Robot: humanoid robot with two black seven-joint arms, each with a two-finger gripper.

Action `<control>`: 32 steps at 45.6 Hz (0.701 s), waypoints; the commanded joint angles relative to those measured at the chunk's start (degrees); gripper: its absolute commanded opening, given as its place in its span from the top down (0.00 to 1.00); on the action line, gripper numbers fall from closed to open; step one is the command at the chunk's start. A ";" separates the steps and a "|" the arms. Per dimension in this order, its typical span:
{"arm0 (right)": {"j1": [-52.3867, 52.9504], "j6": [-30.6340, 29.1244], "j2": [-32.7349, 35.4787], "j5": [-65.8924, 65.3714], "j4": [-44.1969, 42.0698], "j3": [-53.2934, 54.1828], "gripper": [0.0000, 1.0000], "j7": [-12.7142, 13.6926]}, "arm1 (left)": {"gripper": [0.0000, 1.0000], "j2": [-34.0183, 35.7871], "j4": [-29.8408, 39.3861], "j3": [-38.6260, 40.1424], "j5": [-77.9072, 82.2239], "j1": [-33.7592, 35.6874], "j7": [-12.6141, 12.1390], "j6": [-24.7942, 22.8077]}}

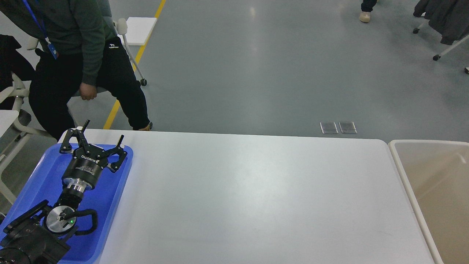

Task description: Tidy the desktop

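The white desktop (256, 198) with rounded corners fills the middle of the head view, and I see no loose items on its bare surface. My left gripper (103, 132) is open and empty, its two black fingers spread wide above the far end of the blue tray (40, 179) at the desktop's left. My right gripper is out of view.
A beige bin (436, 183) stands against the desktop's right edge. A person in dark clothes (77, 62) sits on a chair just beyond the desktop's far left corner. Grey floor lies beyond the far edge, with a wheeled rack (443, 25) at the far right.
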State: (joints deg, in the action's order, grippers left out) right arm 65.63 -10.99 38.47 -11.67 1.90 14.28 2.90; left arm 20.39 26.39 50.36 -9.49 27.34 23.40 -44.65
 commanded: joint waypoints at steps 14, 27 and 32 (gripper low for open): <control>3.28 0.27 -2.17 7.28 1.53 -0.83 0.00 7.47 | 0.01 0.00 -0.02 0.00 0.00 0.00 -0.03 0.00; -1.12 0.27 -2.52 6.84 5.48 -2.68 0.00 6.16 | 0.01 0.00 0.07 0.00 0.00 0.00 0.06 0.00; -1.30 0.18 -2.35 6.84 7.41 -2.50 0.00 2.12 | 0.01 0.00 -0.02 0.00 0.00 0.00 0.06 0.00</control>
State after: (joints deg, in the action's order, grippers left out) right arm 65.94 -10.65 36.28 -4.99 5.96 12.21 9.03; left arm 20.39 26.39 50.36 -9.49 27.34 23.39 -44.65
